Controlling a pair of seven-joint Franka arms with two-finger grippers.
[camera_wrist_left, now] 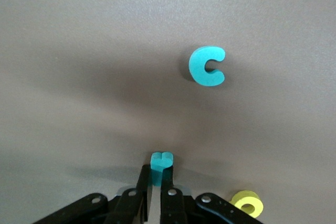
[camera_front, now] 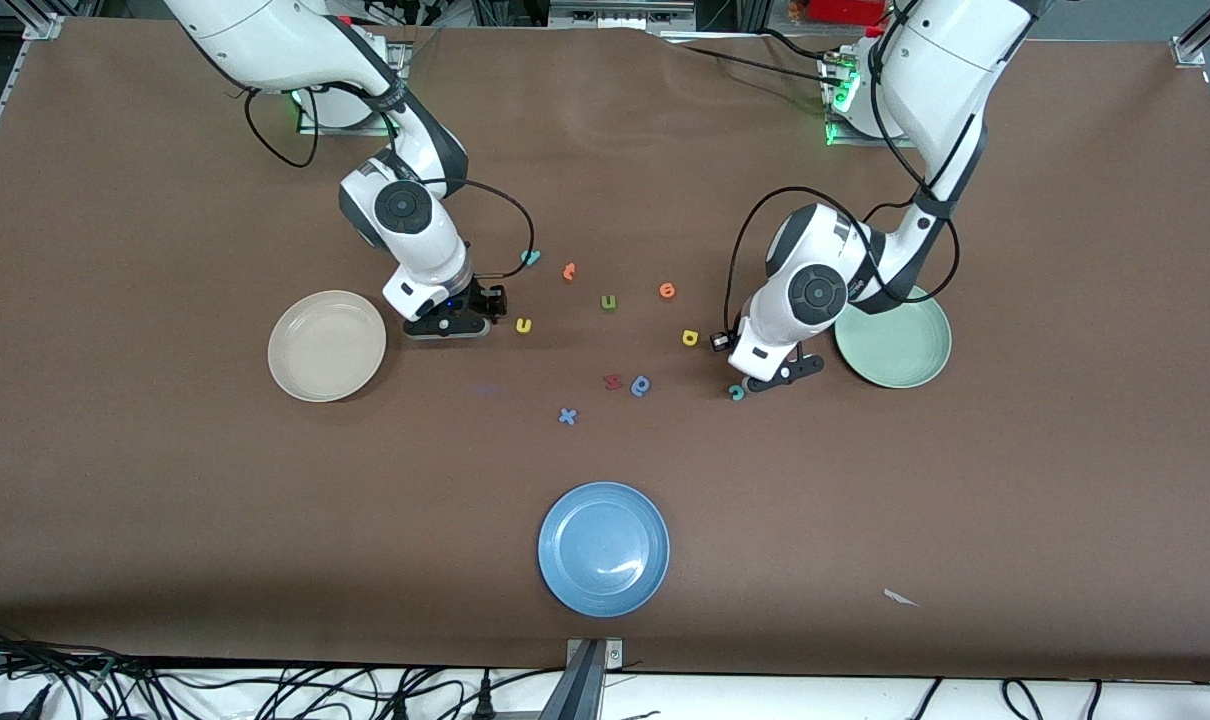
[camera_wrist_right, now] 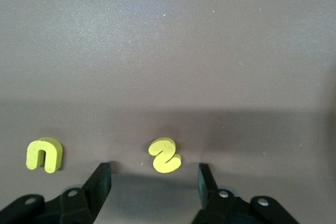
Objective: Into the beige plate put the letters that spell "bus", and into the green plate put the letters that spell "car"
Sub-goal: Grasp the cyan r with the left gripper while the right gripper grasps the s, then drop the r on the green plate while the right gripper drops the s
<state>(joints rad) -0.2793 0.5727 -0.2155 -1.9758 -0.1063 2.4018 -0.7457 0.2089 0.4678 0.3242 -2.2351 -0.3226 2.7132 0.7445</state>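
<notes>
My left gripper (camera_wrist_left: 156, 174) is shut on a small teal letter (camera_wrist_left: 161, 162) seen edge-on, so I cannot tell which letter it is. It is low over the table beside the teal "c" (camera_wrist_left: 207, 65) (camera_front: 736, 392) and the yellow "a" (camera_wrist_left: 247, 203) (camera_front: 690, 338), near the green plate (camera_front: 893, 345). My right gripper (camera_wrist_right: 154, 174) (camera_front: 485, 305) stands open beside the beige plate (camera_front: 327, 345). The yellow "s" (camera_wrist_right: 165, 155) lies just ahead of its fingertips, and the yellow "u" (camera_wrist_right: 44, 154) (camera_front: 523, 325) lies beside it.
Loose letters lie mid-table: another teal letter (camera_front: 530, 258), an orange one (camera_front: 569, 271), an olive "u" (camera_front: 608, 302), an orange "e" (camera_front: 667, 290), a red "s" (camera_front: 612, 381), a blue round-bowled letter (camera_front: 641, 385) and a blue "x" (camera_front: 567, 416). A blue plate (camera_front: 603, 548) sits nearer the camera.
</notes>
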